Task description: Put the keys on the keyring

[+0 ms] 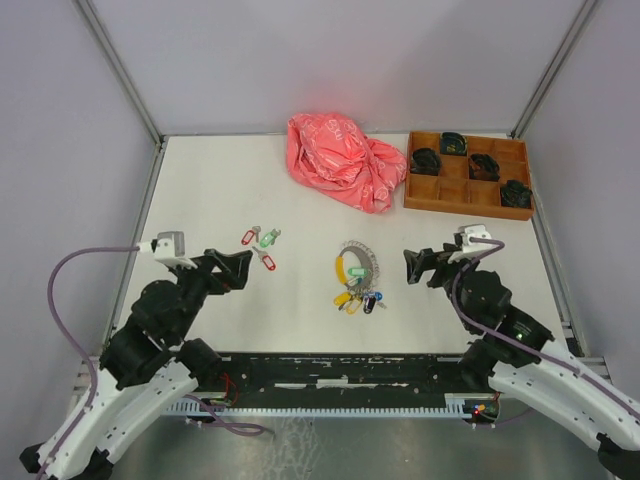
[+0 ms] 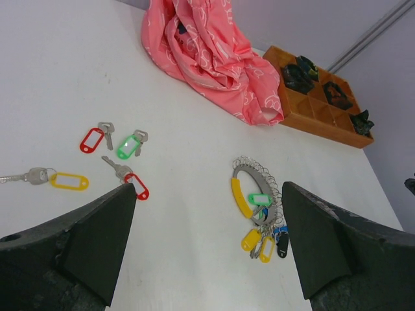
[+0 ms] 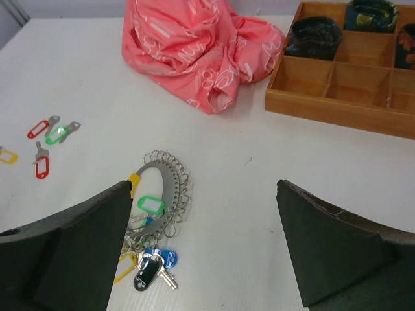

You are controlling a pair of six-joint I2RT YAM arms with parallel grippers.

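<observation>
Looking from above, the keyring (image 1: 356, 266) lies flat on the desk (image 1: 220, 180), about midway between the two arms. A bunch (image 1: 358, 299) of tagged keys is already hanging at its near side. Four loose keys (image 1: 260, 246) lie well to its left, apart from one another. The left gripper (image 1: 244, 268) hovers by those keys and points towards the keyring, jaws apart and empty. The right gripper (image 1: 410, 268) faces the keyring from its right, likewise agape and holding nothing. Both arms are folded low, forearms reaching inward over the desk.

From the left wrist, the fingers (image 2: 97, 240) stand wide with the keyring showing between them, near the right-hand one. Four keys show left of the keyring: two red-tagged, one green, and a yellow-tagged key (image 2: 68, 181) farthest out. They look light, thin and stiff. Since they lie flat, the metal blade would likely slip from a pinch. The thicker plastic tag is probably the better hold, and it leaves the key's head free. The keyring looks like a stiff arc fringed with small wire loops that may flex. Its yellow band (image 2: 241, 197) seems the firmest place to pinch.

From the right wrist, the fingers (image 3: 337, 246) are spread too, with nothing held between them. The keyring shows against the left-hand finger, its bunch nearest the camera. A cloth (image 3: 194, 45) lies beyond the keyring and a tray (image 3: 337, 91) beyond it to the right.
</observation>
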